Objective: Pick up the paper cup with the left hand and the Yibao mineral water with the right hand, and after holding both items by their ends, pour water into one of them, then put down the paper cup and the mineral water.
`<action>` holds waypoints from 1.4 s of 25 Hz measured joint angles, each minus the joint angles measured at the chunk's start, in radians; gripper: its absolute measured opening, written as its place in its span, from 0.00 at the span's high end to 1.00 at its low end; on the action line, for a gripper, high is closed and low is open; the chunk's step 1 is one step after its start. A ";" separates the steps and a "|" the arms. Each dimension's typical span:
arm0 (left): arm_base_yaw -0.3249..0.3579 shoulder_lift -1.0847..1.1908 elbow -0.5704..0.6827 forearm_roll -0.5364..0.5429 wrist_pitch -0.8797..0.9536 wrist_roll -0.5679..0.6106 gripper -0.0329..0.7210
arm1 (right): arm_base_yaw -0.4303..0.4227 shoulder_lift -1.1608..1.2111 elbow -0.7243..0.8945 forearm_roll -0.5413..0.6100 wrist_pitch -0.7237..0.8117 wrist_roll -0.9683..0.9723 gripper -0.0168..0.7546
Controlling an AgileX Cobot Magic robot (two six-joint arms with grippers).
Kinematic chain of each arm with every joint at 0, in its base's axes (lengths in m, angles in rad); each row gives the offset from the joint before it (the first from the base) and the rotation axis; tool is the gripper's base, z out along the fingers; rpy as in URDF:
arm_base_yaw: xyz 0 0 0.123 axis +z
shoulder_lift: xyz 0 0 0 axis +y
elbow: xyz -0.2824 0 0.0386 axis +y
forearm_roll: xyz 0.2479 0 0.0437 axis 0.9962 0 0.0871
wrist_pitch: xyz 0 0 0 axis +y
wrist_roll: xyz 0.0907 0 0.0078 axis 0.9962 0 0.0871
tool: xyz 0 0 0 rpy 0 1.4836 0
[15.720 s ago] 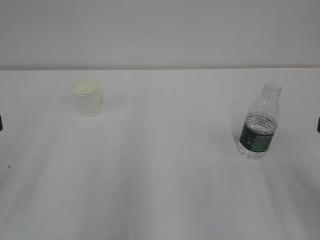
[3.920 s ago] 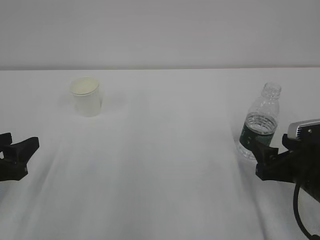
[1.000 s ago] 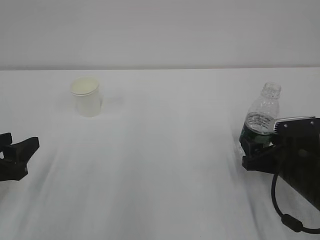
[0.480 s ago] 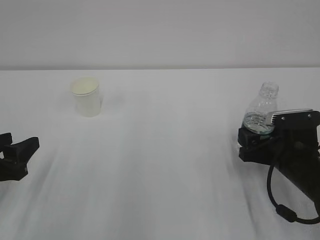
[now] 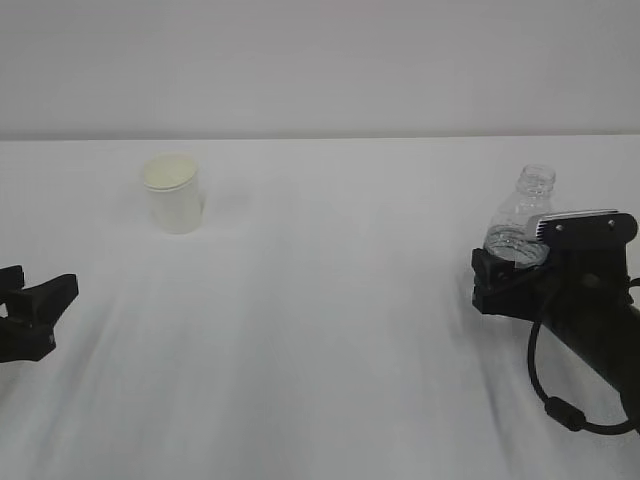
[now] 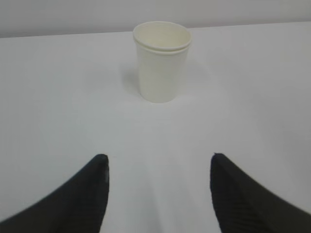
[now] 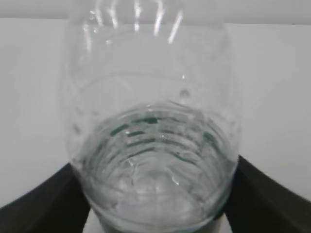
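Yibao mineral water [image 5: 522, 224]: near worktop right edge, uncapped, thin-walled, crushable; to be gripped at ribbed body | right hand [image 5: 492, 281]: jaws wide, bracketing bottle, closure not confirmed | paper cup [image 5: 173, 193]: far-left, light | left hand [image 6: 158, 191]: open, empty

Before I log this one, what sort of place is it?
Most likely a lab test bench: a bare white table against a blank wall, with only a paper cup and an uncapped water bottle as props.

Black arms [image 5: 590, 320], looping cable [image 5: 550, 400]
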 joint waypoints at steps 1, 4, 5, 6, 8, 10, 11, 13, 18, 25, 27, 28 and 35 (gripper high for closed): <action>0.000 0.000 0.000 0.000 0.000 0.000 0.33 | 0.000 0.000 -0.004 0.000 0.004 -0.002 0.21; 0.000 0.000 0.000 0.000 0.000 0.000 0.34 | 0.000 0.000 -0.006 0.000 0.016 -0.002 0.21; 0.000 0.000 0.000 0.000 0.000 0.000 0.34 | 0.000 0.000 -0.006 0.000 0.024 -0.002 0.21; 0.000 0.000 0.000 0.000 0.000 0.000 0.34 | 0.000 0.000 -0.006 0.000 0.035 -0.002 0.21; 0.000 0.000 0.000 0.000 0.000 0.000 0.34 | 0.000 0.000 -0.006 0.000 0.051 -0.002 0.21; 0.000 0.000 0.000 0.000 0.000 0.000 0.34 | 0.000 0.002 -0.006 0.000 0.054 -0.002 0.21; 0.000 0.000 0.000 0.000 0.000 0.000 0.34 | 0.000 0.002 -0.006 0.000 0.054 -0.002 0.21; 0.000 0.000 0.000 0.000 0.000 0.000 0.34 | 0.000 0.002 -0.006 0.000 0.059 -0.002 0.21; 0.000 0.000 0.000 0.000 0.000 0.000 0.34 | 0.000 0.044 -0.010 0.000 0.051 -0.004 0.21; 0.000 0.000 0.000 0.000 0.000 0.000 0.34 | 0.000 0.080 -0.014 -0.003 -0.004 -0.005 0.21; 0.000 0.000 0.000 0.000 0.000 0.000 0.34 | 0.000 0.080 -0.016 -0.003 -0.013 -0.005 0.21; 0.000 0.000 0.000 0.000 0.000 0.000 0.34 | 0.000 0.080 -0.016 -0.003 -0.013 -0.005 0.21; 0.000 0.000 0.000 0.000 0.000 0.000 0.34 | 0.000 0.082 -0.041 -0.003 -0.017 -0.006 0.21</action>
